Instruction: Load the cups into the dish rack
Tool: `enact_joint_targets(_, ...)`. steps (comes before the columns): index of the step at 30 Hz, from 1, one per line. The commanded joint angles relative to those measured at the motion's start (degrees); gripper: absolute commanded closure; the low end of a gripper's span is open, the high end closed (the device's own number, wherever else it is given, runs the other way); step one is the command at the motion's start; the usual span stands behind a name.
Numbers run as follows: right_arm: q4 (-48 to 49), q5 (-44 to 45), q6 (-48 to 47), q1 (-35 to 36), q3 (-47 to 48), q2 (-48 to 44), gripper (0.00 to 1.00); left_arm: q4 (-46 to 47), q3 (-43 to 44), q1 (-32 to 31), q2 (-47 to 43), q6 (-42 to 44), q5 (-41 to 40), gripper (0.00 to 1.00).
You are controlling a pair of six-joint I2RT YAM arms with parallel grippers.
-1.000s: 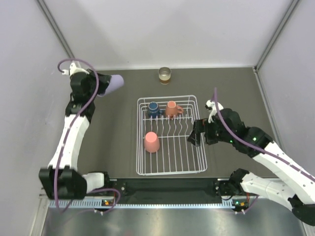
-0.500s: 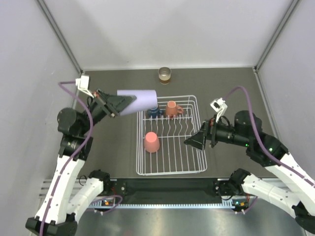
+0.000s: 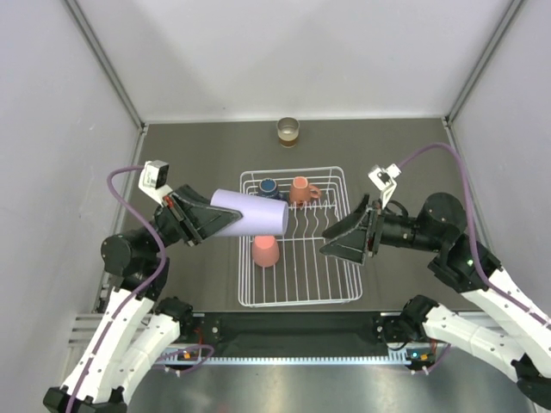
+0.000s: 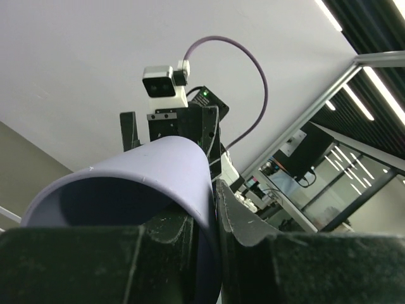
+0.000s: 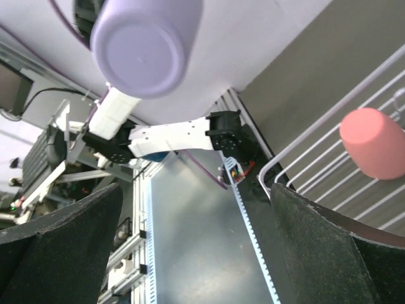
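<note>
The left fingers [image 3: 198, 219] clamp the mouth end of the lavender tumbler [image 3: 258, 213]. It lies level in the air, base pointing right, over the left rear of the rack [image 3: 297, 303]. The right fingers [image 3: 349, 241] are spread wide and empty at the rack's right edge. Five cups in all: the held one, a pink tumbler [image 3: 265, 250] upside down in the rack, a blue mug [image 3: 269, 186] and an orange mug [image 3: 300, 189] at its back, and a shiny cup [image 3: 287, 131] on the counter [image 3: 405, 155] beyond.

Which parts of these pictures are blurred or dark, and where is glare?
Top view: even soft light, sharp, a small glint on the shiny cup. Left wrist view: the left fingers are dark and out of focus, gripping the lavender cup; bright ceiling strips at right. Right wrist view: the right fingers are black blurs.
</note>
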Motion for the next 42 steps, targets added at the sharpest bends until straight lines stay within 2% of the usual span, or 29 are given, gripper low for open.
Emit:
enact_joint_targets(1,12.5,-3.5,4.6,1.0,-0.8,0.7,0.0,13.0,-3.0,-1.4,0.4,-4.3,1.0,1.0)
enact_joint_targets(6,13.3,-2.3,3.6,4.4,1.0,4.1,0.0,17.9,-6.5,-3.4,1.0,-5.8,-0.8,1.0)
enact_joint_targets(11,12.8,2.5,0.3,7.4,4.3,8.4,0.0,20.0,-8.6,-5.2,1.1,-6.1,-2.9,1.0)
enact_joint_targets(18,15.7,8.2,-1.5,11.8,6.9,12.8,0.01,19.5,-10.8,-5.8,0.4,-5.8,-5.5,1.0)
enact_joint_targets(28,20.8,14.7,-3.3,16.1,7.1,14.1,0.0,16.2,-13.6,-5.8,-1.2,-5.6,-10.3,1.0)
enact_joint_targets(34,20.7,18.4,-4.9,19.1,9.4,17.7,0.14,17.2,-15.5,-5.9,-1.5,-7.2,-11.1,1.0)
enact_joint_targets(42,21.3,21.7,-6.3,21.2,10.7,19.6,0.21,16.3,-15.3,-5.9,-2.5,-7.2,-11.0,1.0)
